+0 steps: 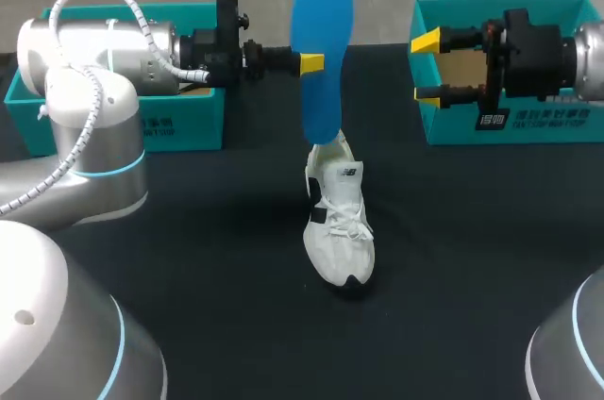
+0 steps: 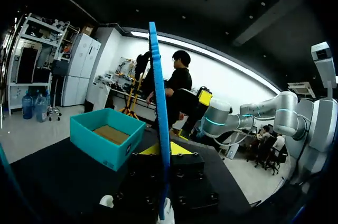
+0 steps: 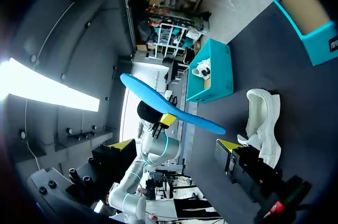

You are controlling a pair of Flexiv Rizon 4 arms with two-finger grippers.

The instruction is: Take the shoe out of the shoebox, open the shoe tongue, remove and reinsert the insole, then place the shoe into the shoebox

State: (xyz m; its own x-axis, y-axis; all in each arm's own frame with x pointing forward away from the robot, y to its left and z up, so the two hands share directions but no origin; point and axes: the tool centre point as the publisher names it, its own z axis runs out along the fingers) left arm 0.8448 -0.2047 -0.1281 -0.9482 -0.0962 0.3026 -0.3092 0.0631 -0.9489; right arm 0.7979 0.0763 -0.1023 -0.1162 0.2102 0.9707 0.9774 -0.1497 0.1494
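Head view: left gripper [image 1: 316, 63] shows one yellow tip against the insole [image 1: 321, 4], its second finger hidden behind the blue sheet, and where the insole's lower end overlaps the shoe [image 1: 340, 230] at the heel, touching or apart cannot be told. Left shoebox [image 1: 184, 122] mostly hidden behind the left arm [image 1: 94, 51]; right shoebox [image 1: 547, 131] cut by the frame edge, its inside partly screened by the right gripper [image 1: 427, 68]. Left wrist view: insole edge-on, partly covering the yellow tips, shoe only white slivers at the rim; right wrist view: shoe's toe hidden behind the gripper's own finger
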